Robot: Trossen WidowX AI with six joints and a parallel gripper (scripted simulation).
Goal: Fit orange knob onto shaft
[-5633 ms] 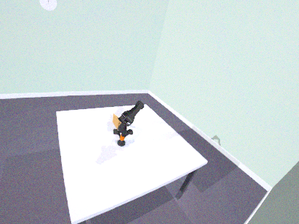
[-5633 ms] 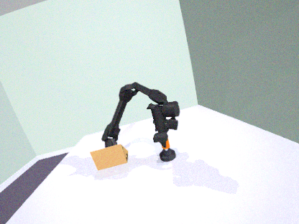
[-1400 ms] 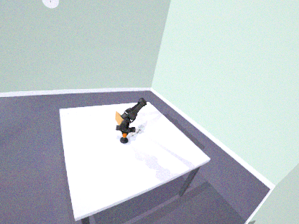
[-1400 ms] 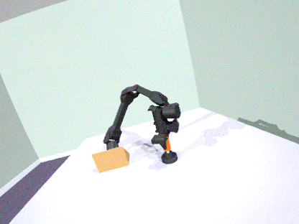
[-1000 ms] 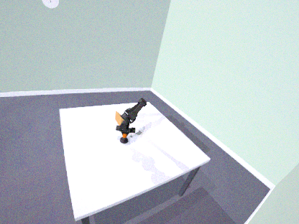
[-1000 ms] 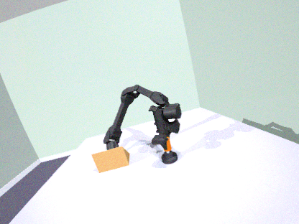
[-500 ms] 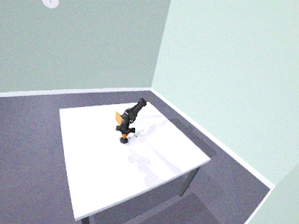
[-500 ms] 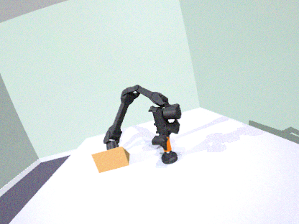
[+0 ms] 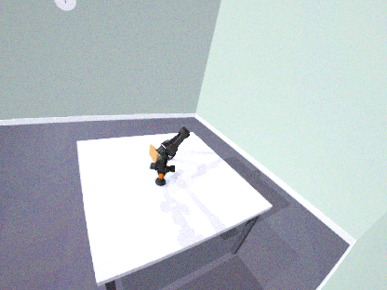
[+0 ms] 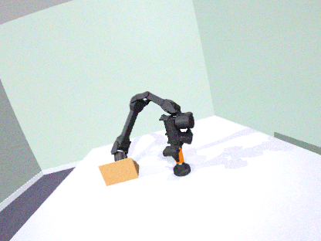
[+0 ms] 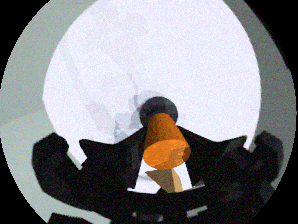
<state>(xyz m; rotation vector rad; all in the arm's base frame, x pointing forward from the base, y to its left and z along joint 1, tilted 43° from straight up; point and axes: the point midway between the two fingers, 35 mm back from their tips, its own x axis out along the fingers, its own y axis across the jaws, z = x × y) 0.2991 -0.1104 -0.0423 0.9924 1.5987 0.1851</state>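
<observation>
1. Black parallel-jaw gripper [image 9: 161,173] [image 10: 180,154] [image 11: 161,128], lower centre of the wrist view, is clamped on the tapered orange knob [image 9: 161,177] [image 10: 180,156] [image 11: 166,145].
2. Knob stands over the round black pedestal [image 9: 160,182] [image 10: 181,170] [image 11: 158,111]; flat-side alignment can't be seen.

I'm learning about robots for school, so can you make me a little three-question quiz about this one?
1. True or false: the gripper is shut on the orange knob.
2. Multiple choice: what is right below the knob?
A) a tan block
B) the dark round pedestal
C) a clock
3. Fill in the word: the table top is coloured ____.

Key: 1 true; 2 B; 3 white
</observation>
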